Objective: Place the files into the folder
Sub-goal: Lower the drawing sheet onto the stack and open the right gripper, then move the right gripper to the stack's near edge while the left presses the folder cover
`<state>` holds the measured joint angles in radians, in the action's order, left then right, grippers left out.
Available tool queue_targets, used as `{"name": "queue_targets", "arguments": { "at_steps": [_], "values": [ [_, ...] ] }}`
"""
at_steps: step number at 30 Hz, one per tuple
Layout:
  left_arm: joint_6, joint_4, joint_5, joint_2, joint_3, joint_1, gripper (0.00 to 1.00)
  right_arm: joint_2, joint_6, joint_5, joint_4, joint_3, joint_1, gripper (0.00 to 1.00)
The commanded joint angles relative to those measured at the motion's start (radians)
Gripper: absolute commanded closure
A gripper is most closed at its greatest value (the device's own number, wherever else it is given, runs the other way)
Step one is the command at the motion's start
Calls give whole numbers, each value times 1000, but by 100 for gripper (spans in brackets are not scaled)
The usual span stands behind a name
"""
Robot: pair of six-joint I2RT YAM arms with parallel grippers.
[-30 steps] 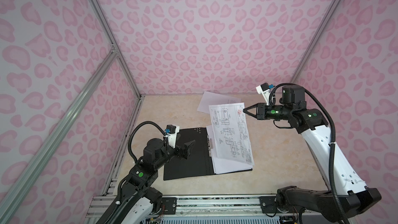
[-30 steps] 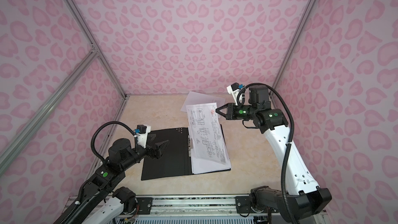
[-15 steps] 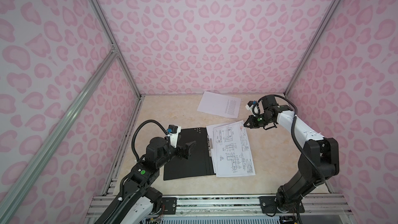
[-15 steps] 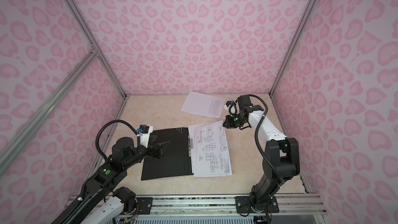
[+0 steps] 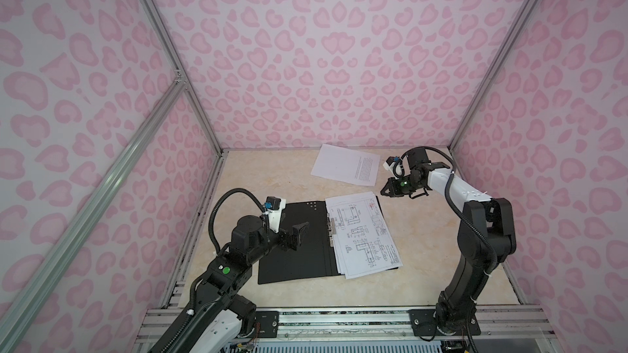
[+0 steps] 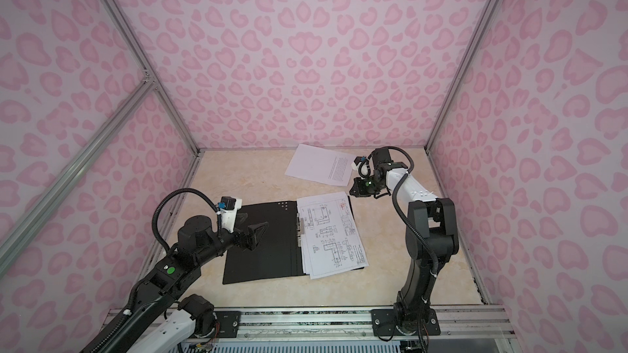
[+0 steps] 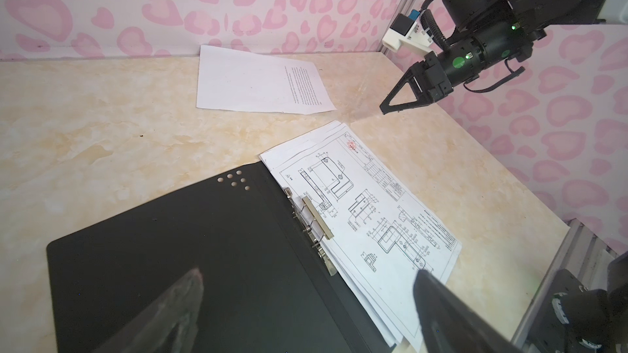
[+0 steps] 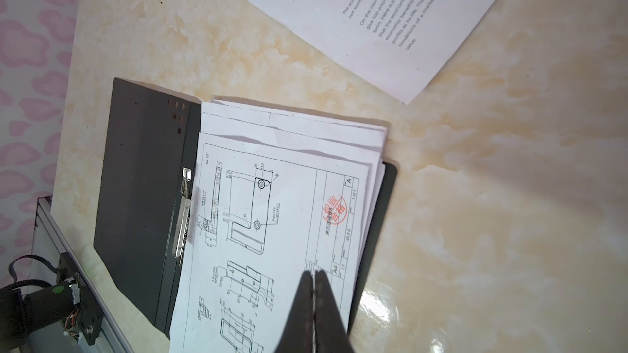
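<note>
Folder [image 5: 299, 263] lay open on the bench [image 5: 265, 178], files [image 5: 363, 236] stacked on its right half, and one loose sheet [image 5: 345, 164] sat behind them, apparently apart.

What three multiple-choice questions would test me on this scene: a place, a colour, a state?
1. Where does the lone text sheet lie? A on the table beyond the folder; B inside the folder; C in a gripper.
2. The open folder's inside is: A orange; B black; C white.
3. The right gripper is: A wide open; B shut on paper; C shut, empty.
Answers: 1 A, it lies flat, apart from the folder; 2 B, its bare leaf is black; 3 C, it is closed on nothing in mid-air.
</note>
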<state>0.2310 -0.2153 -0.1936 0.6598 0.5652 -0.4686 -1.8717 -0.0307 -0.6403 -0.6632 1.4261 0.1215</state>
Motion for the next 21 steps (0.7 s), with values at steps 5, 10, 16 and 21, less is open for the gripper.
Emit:
{"name": "queue_targets", "arguments": {
  "at_steps": [5, 10, 16, 21],
  "values": [
    [-2, -6, 10, 13, 0, -1, 2, 84, 128, 67, 127, -166, 0, 80],
    [71, -48, 3, 115, 45, -3, 2, 307, 210, 124, 189, -375, 48, 60],
    [203, -116, -17, 306, 114, -3, 0, 525, 322, 221, 169, -576, 286, 50],
    [324, -72, -38, 443, 77, -3, 4, 655, 460, 337, 199, -741, 506, 54]
  ]
}}
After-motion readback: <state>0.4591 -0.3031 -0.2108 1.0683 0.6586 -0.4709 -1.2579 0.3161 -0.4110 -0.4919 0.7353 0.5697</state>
